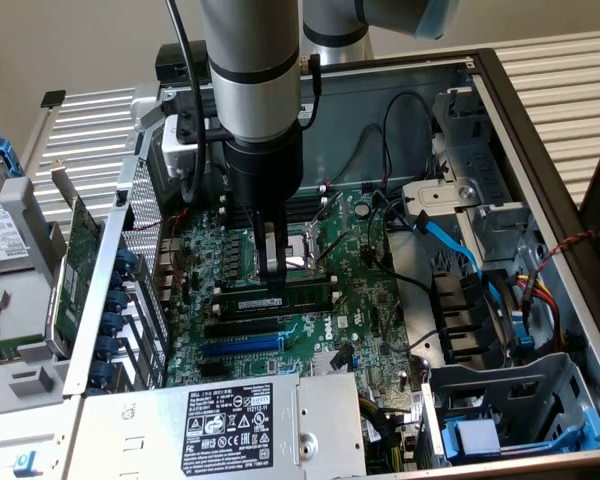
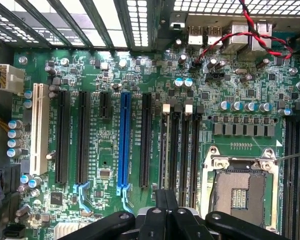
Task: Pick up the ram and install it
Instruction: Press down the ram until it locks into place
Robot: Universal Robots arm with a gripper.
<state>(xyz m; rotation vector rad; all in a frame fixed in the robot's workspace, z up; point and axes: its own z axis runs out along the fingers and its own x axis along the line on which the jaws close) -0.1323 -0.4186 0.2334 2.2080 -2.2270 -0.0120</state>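
Where arm reaches into open grey metal computer case, gripper stands with fingers drawn together on top edge of long thin dark green ram, which lies along slot beside silver processor socket. Exterior view alone shows one labelled silver power supply box. Wrist view alone shows one blue expansion slot and one white slot.

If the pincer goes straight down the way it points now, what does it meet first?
Probably the ram. The pincer points down at the motherboard, just above this stick, which lies along the slots next to the CPU socket. Whether they already touch is unclear.
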